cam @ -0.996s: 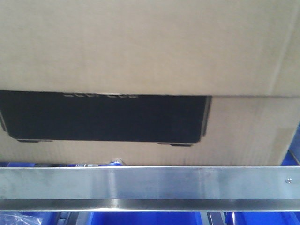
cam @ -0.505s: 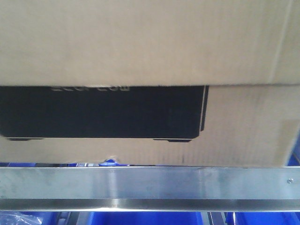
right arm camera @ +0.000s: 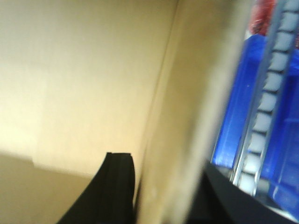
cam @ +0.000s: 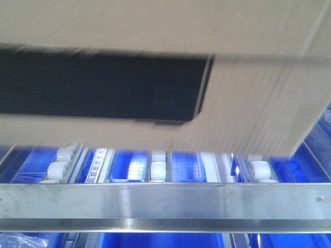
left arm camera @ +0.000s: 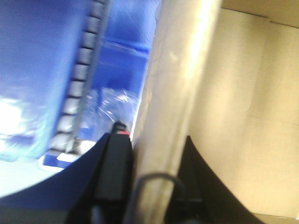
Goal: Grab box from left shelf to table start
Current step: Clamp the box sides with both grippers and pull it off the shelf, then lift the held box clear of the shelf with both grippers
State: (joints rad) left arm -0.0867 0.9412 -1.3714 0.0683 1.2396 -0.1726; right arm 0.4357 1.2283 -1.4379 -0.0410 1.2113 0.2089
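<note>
The box (cam: 258,108), brown cardboard with a wide black panel (cam: 103,88), hangs blurred above the left shelf's steel front rail (cam: 165,199), off the white rollers (cam: 158,170). In the left wrist view my left gripper (left arm camera: 156,163) is shut on the box's upright wall (left arm camera: 173,93), one black finger (left arm camera: 117,163) outside and the other inside. In the right wrist view my right gripper (right arm camera: 170,186) is clamped the same way on the opposite wall (right arm camera: 187,116), with its inner finger (right arm camera: 117,186) against the cardboard.
Blue plastic bins (cam: 134,165) sit behind and below the roller lanes, and more blue bins (cam: 155,240) show under the rail. Roller tracks (left arm camera: 79,79) (right arm camera: 271,93) run just outside each gripped wall. A screw (cam: 319,198) marks the rail's right end.
The box has lifted off the shelf and drifted left, its lower edge now tilted. A gap has opened under it, showing rollers and blue bins that were hidden before.
</note>
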